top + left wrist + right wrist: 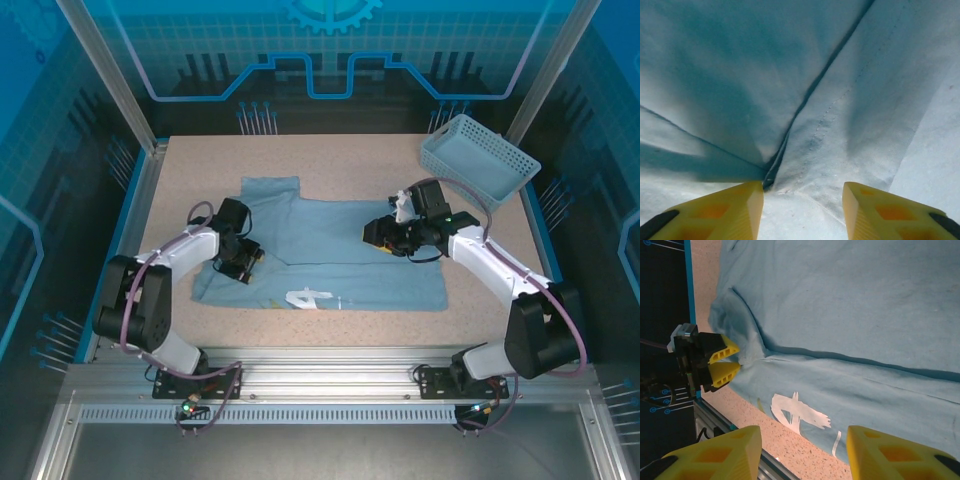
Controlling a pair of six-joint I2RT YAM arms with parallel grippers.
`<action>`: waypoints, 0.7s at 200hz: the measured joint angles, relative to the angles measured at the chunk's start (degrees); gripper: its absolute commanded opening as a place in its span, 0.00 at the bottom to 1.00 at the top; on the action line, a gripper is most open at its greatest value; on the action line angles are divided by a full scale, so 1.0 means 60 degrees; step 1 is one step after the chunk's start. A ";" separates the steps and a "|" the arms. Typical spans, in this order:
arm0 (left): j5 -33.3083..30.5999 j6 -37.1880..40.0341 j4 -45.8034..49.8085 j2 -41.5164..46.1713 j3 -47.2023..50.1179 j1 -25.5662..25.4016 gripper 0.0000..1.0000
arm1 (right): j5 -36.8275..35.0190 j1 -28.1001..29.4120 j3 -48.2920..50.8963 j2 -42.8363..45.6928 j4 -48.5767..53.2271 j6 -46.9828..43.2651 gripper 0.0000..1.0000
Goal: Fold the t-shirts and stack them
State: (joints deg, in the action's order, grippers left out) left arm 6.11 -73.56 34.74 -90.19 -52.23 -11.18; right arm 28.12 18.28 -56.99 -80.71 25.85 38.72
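One pale blue-grey t-shirt (pixel 340 250) lies spread on the table, partly folded, with a white print (pixel 308 298) at its near edge. My left gripper (pixel 250 268) is low over the shirt's left part. Its yellow fingers stand apart over a seam and fold line in the t-shirt (pixel 840 75), so the left gripper (pixel 802 192) is open and holds nothing. My right gripper (pixel 372 233) hovers over the shirt's right half. That right gripper (pixel 804 437) is open, above the t-shirt (pixel 850 315) and its print (pixel 797 415). The left gripper (pixel 737 362) touches a cloth bunch there.
A light blue plastic lattice basket (pixel 478 160) stands at the back right corner. The speckled beige table (pixel 200 170) shows around the shirt, with free room at the back left and along the front. A metal rail runs along the near edge.
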 measured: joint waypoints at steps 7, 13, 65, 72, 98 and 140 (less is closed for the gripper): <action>0.0000 0.0007 -0.0033 -0.0087 0.0000 -0.0007 0.37 | 0.0000 -0.0004 0.0000 0.0000 0.0004 0.0000 0.48; 0.0000 0.0015 -0.0044 -0.0160 0.0000 -0.0007 0.32 | 0.0000 -0.0004 0.0000 0.0000 0.0000 0.0000 0.47; -0.0080 0.0291 0.0091 -0.0404 -0.0481 -0.0058 0.00 | -0.0040 -0.0040 0.0011 0.0000 0.0029 0.0007 0.41; -0.0080 0.0353 0.0113 -0.0466 -0.0656 -0.0062 0.00 | -0.0047 -0.0069 0.0018 0.0000 0.0033 0.0007 0.40; -0.0178 0.0758 0.0284 -0.0787 -0.1402 -0.0157 0.00 | -0.0087 -0.0226 0.0055 0.0000 0.0047 0.0029 0.37; -0.0244 0.1781 0.0761 -0.1803 -0.2991 -0.0488 0.00 | -0.0106 -0.0419 0.0055 0.0000 0.0142 0.0033 0.35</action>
State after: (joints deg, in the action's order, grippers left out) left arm 4.64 -62.87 39.31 -101.01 -70.17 -14.11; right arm 27.49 15.77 -56.66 -80.71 26.70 38.92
